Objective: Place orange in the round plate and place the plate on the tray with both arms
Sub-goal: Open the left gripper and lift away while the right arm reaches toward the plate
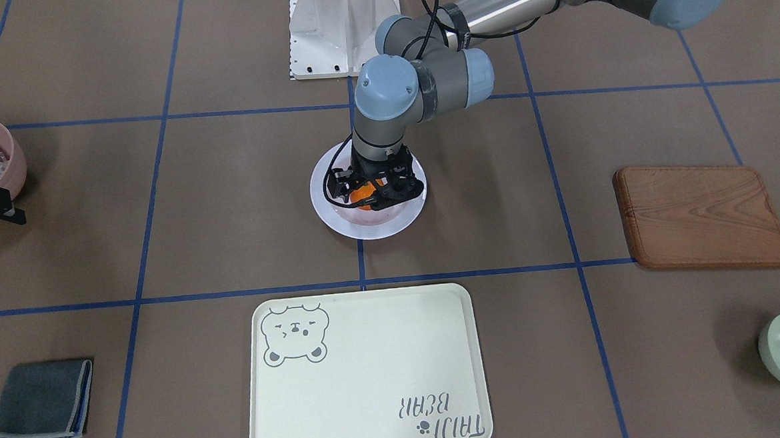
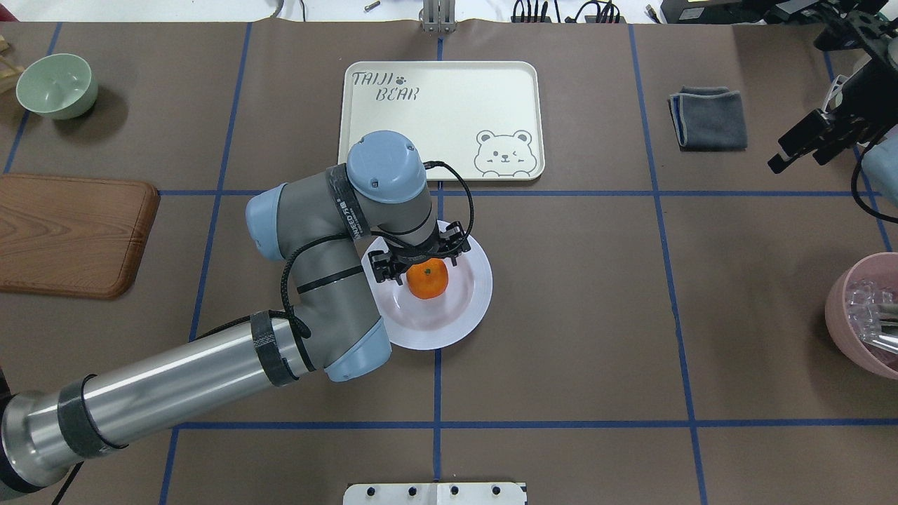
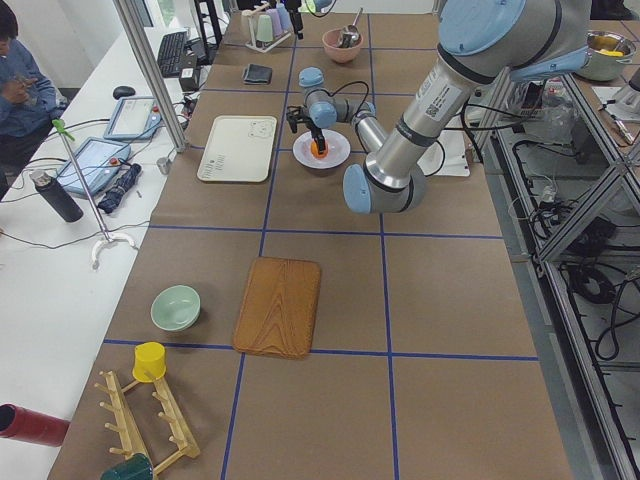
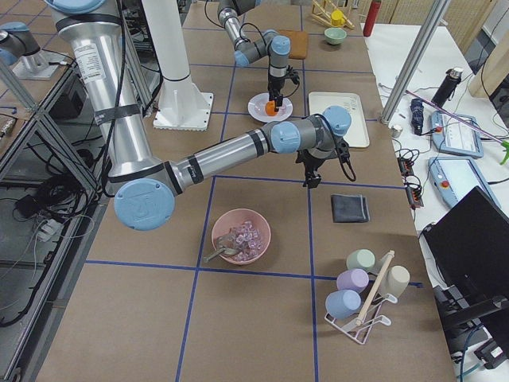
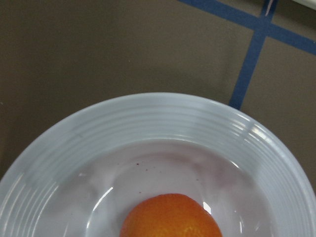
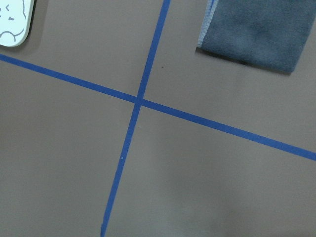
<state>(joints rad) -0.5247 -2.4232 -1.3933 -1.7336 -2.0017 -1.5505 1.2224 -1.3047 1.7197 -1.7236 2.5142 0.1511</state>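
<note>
Where it hangs over the round plate (image 2: 468,303), left tool (image 2: 426,270) is open near orange (image 2: 428,282).

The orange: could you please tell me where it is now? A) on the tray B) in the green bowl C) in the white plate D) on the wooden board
C: the orange lies within the white plate, apart from the tray.

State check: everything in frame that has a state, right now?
tray: nothing on it
round plate: on the table, off the tray
orange: in the round plate
left gripper: near the orange, open
right gripper: open, holding nothing
grey cloth: folded
</note>
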